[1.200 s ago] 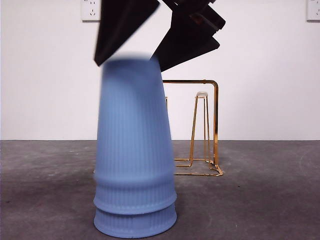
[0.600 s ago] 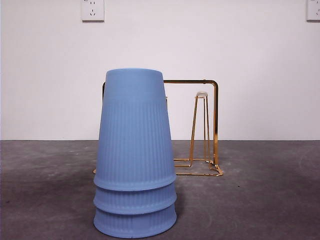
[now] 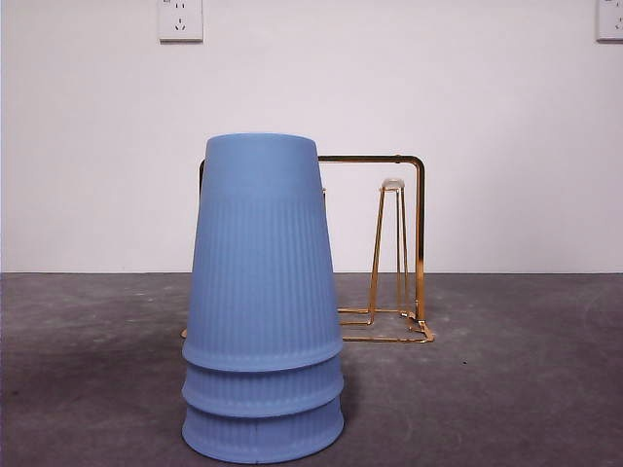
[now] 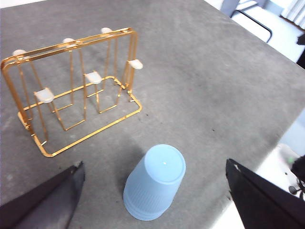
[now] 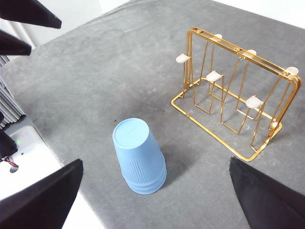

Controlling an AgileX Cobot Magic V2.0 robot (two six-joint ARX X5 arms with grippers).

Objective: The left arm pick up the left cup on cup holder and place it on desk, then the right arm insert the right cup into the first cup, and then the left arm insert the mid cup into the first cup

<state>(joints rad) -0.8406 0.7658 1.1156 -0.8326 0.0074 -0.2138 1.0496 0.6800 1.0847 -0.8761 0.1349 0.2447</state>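
Three blue ribbed cups point(image 3: 263, 292) stand upside down, nested in one stack, on the dark grey desk point(image 3: 506, 389). The stack also shows in the left wrist view point(image 4: 155, 183) and the right wrist view point(image 5: 138, 155). The gold wire cup holder point(image 3: 421, 243) stands behind the stack with all its pegs bare; it shows in both wrist views point(image 4: 43, 95) point(image 5: 252, 100). My left gripper point(image 4: 153, 163) is open and empty, high above the stack. My right gripper point(image 5: 155, 161) is open and empty, also high above the desk. Neither shows in the front view.
A white wall with a socket point(image 3: 180, 19) lies behind the desk. The desk's edge runs close to the stack point(image 5: 71, 157). The other arm's black jaws show at a corner of the right wrist view point(image 5: 28, 14).
One second ago a gripper was over the stack and the top cup was blurred and higher. It has let go and risen out of the front view; the cup sits nested.
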